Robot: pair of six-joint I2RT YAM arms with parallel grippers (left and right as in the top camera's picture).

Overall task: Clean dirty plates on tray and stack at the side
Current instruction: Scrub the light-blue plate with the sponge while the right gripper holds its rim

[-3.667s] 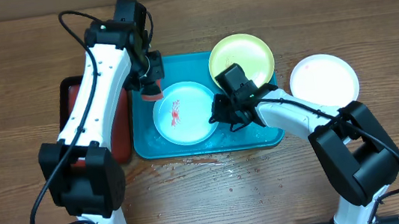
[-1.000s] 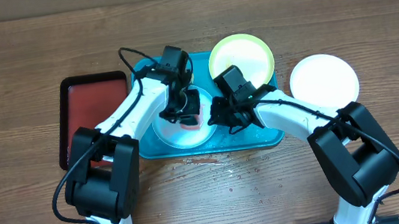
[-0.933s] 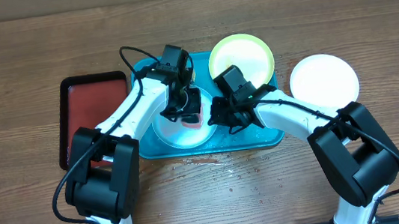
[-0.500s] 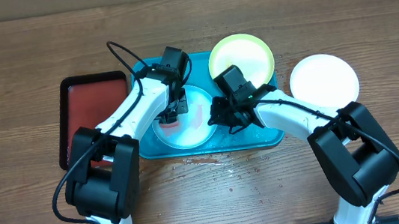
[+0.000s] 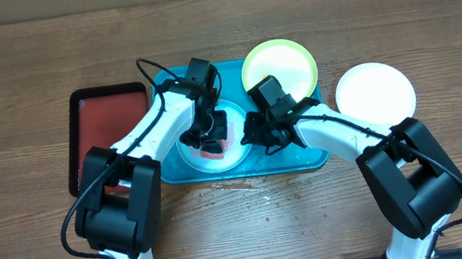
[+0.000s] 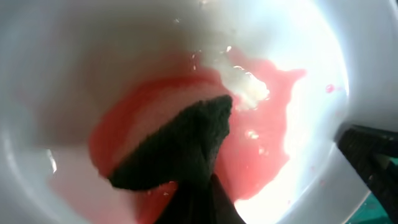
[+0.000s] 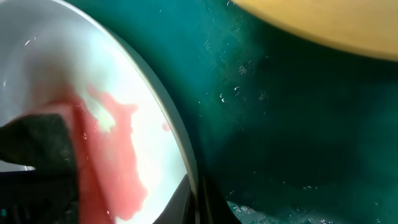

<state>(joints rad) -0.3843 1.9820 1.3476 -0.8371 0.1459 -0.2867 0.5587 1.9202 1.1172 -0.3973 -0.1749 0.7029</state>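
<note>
L jaws: the left gripper (image 5: 207, 139) is clamped on a dark scrub sponge (image 6: 180, 152), pad face pressed flat on the light blue rimmed round plastic plate (image 5: 192, 157). Its dark fingertips show at the L wrist cam's bottom edge, holding the sponge.

R jaws: the right gripper (image 5: 258, 132) is at that plate's R edge. In the R wrist cam dark finger slivers sit either side of the rim w/ almost no gap, so it looks pinched on the rim.

The large rectangular turquoise-blue plastic tray (image 5: 295, 159) has its long axis L–R across the overhead view. The blue plate lies face up in the tray's L half; it is round, so no long axis. A pink watery smear (image 6: 267, 143) runs from under the sponge toward the plate's R side.

The yellow-green rimmed round plate (image 5: 281, 67) sits at the tray's far-R corner, overhanging the far rim. The white round plate (image 5: 374, 91) is off the tray, on the wooden table (image 5: 14, 67) just past the tray's R end. The dark red black-rimmed tray (image 5: 101, 135) is just past the tray's L end.

Vs 0.5 s ago: the L gripper has slid from the plate's L part toward its middle. Vs 3.7 s ago: it was over the tray's far-L corner and the plate had thin red marks, now a spread pink wash. The R gripper and the other plates are unmoved.
</note>
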